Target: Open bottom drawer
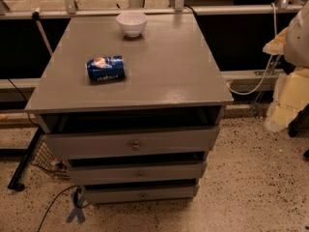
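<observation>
Looking for your claw, you find it at the right edge of the frame, open, though the arm's pose cannot be told. The bottom drawer (120, 195) sits lowest in the desk (193, 81), under two wider drawers, and appears shut. Its small knob (142, 195) faces you at centre, likely the intended grip point. A can (105, 68) and a bowl (132, 23) rest on top.

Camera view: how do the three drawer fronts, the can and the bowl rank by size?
1. top drawer
2. middle drawer
3. bottom drawer
4. can and bowl look alike; the bowl sits farther away.
Claw in view at the right edge.
</observation>
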You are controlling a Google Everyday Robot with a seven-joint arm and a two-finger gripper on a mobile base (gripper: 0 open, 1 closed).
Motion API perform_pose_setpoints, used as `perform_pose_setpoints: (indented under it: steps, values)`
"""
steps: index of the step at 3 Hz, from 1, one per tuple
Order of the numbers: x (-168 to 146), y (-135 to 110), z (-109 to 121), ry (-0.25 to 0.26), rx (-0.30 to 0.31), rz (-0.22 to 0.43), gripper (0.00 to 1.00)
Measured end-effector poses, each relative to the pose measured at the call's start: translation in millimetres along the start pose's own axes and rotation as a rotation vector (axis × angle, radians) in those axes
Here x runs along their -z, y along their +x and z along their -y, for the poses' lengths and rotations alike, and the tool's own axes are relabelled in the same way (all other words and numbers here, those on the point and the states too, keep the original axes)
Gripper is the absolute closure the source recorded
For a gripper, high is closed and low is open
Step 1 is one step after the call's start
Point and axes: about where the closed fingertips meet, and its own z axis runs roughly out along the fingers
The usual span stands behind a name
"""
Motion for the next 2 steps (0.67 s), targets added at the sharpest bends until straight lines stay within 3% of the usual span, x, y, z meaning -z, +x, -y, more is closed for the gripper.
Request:
perform_pose_setpoints:
  steps: [1, 2]
  values:
    - [-2.5, 1.5, -1.3, -0.003, -0.001, 0.0, 0.0]
    - [-24.6, 14.7, -13.3, -0.029, -0.008, 0.001, 0.0]
